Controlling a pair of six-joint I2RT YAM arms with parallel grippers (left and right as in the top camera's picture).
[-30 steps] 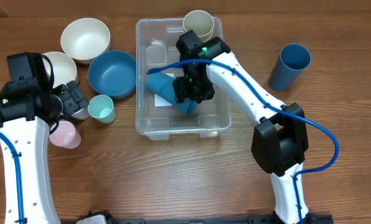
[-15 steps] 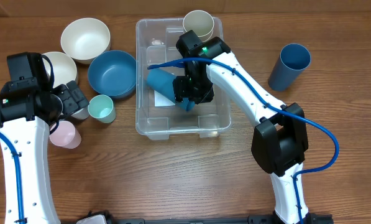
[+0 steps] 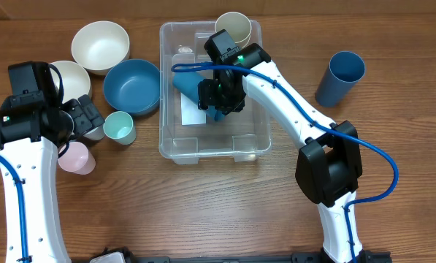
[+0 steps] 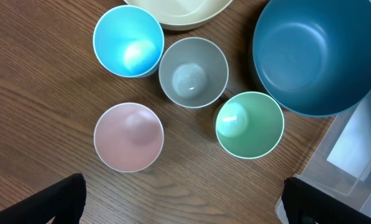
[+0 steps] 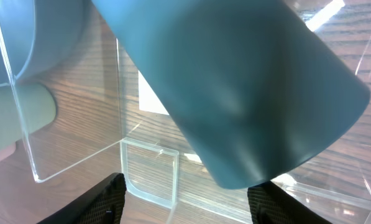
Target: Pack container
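The clear container (image 3: 253, 150) stands at the table's middle. A dark blue cup (image 3: 188, 84) lies tilted on its side inside it, over the white label (image 3: 192, 113). A cream cup (image 3: 234, 29) stands in its far right corner. My right gripper (image 3: 218, 98) hangs inside the container, jaws partly open. In the right wrist view the blue cup (image 5: 235, 81) fills the frame, its base touching the right fingertip (image 5: 269, 199) of the gripper (image 5: 188, 202). My left gripper (image 4: 185, 208) is open and empty above the table, beside the loose cups.
Left of the container are two cream bowls (image 3: 101, 45), a blue bowl (image 3: 132, 86), a mint cup (image 3: 119, 128), a pink cup (image 3: 77, 158), a grey cup (image 4: 192, 71) and a light blue cup (image 4: 128, 40). A tall blue cup (image 3: 342, 77) stands at the right.
The blue cup and my right gripper have shifted toward the container's far left side. The left arm has not moved.
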